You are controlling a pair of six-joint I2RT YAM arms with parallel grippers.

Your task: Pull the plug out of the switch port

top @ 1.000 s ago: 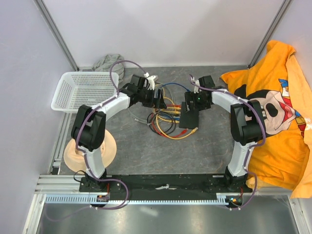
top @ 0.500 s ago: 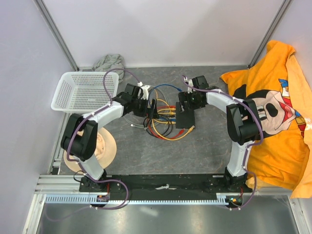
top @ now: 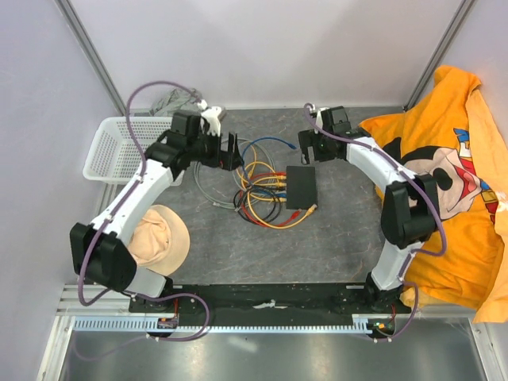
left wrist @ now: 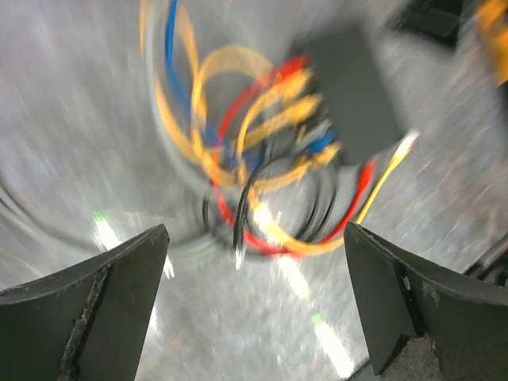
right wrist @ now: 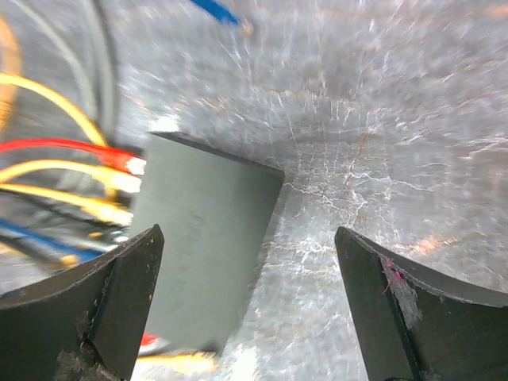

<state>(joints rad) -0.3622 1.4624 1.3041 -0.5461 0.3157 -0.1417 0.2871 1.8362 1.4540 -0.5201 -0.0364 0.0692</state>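
The black switch [top: 302,187] lies flat mid-table with several coloured cables [top: 258,186] plugged into its left edge. My left gripper [top: 231,151] is open and empty, above and left of the cable tangle. Its view is blurred and shows the switch [left wrist: 357,87] and the cables [left wrist: 270,159] ahead between open fingers [left wrist: 87,302]. My right gripper [top: 305,148] is open and empty, just behind the switch. Its view shows the switch [right wrist: 206,262] below, with red and yellow plugs [right wrist: 127,171] in its left edge.
A white basket [top: 131,147] stands at the left and a tan hat [top: 159,236] lies near the left arm. An orange shirt [top: 452,182] covers the right side. A grey cloth [top: 171,99] lies at the back. Loose cable ends [top: 316,210] lie near the switch.
Both grippers have drawn back from the switch. The left arm swung up and to the left, the right arm pulled toward the back. The switch now lies uncovered.
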